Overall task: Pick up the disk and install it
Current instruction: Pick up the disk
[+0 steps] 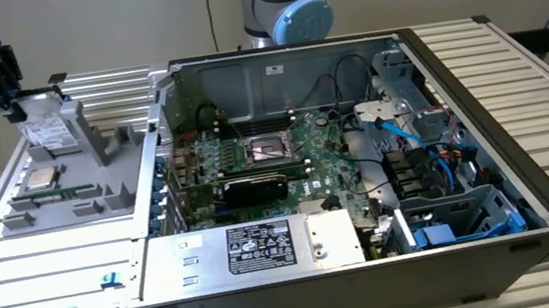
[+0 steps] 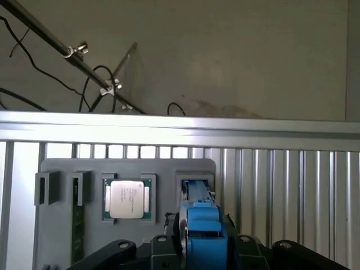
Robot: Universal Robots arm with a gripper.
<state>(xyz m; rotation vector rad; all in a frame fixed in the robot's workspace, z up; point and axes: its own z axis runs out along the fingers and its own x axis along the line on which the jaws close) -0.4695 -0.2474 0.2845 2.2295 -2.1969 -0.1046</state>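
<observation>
You have one disk [image 2: 202, 228], at the back end of the one grey tray [image 1: 104, 148]. Its long axis runs steeply down into the tray's slot, blue carrier end uppermost. The pincer [image 1: 13, 105] is clamped on that blue end. The disk may already be partly out of the slot, but that's hard to judge. One CPU chip [image 1: 41, 179] lies on the tray. One open computer case [image 1: 325, 298] stands just beside the tray on the tabletop [image 1: 44, 264].

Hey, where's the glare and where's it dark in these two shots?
Exterior view: soft, even light; the slatted table shines pale, and the computer case is shaded inside. Wrist view: strong glare along the aluminium rail, nearly washed out; the grey fixture is evenly lit, with no hard shadows.
</observation>
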